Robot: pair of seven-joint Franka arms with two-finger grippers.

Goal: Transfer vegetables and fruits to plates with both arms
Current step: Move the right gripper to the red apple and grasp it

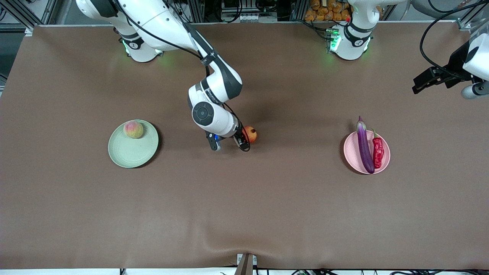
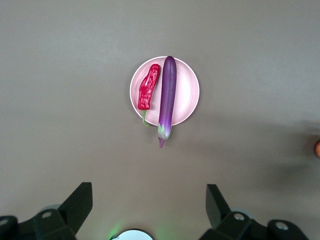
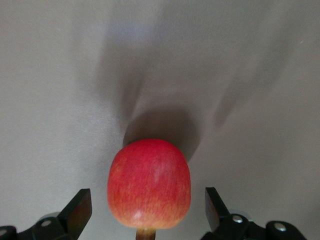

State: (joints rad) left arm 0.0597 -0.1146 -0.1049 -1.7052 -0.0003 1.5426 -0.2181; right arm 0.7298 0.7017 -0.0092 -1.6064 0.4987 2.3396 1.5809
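Note:
The pomegranate-like fruit (image 1: 250, 134) lies on the brown table, midway between the plates. My right gripper (image 1: 243, 140) is down at it, open, with a finger (image 3: 80, 206) on either side of the fruit (image 3: 149, 183) and a gap to each. The peach (image 1: 133, 129) sits on the pale green plate (image 1: 130, 154). The eggplant (image 1: 365, 145) and the red chili (image 1: 378, 152) lie side by side on the pale pink plate (image 1: 352, 152). My left gripper (image 1: 420, 82) waits open and empty, high over the left arm's end of the table (image 2: 148, 200), looking down on eggplant (image 2: 167, 95), chili (image 2: 149, 87) and pink plate (image 2: 187, 92).
The brown cloth covers the whole table. The arms' green-lit bases (image 1: 345, 42) stand along the table edge farthest from the front camera. A small bracket (image 1: 245, 263) sits at the table edge nearest the front camera.

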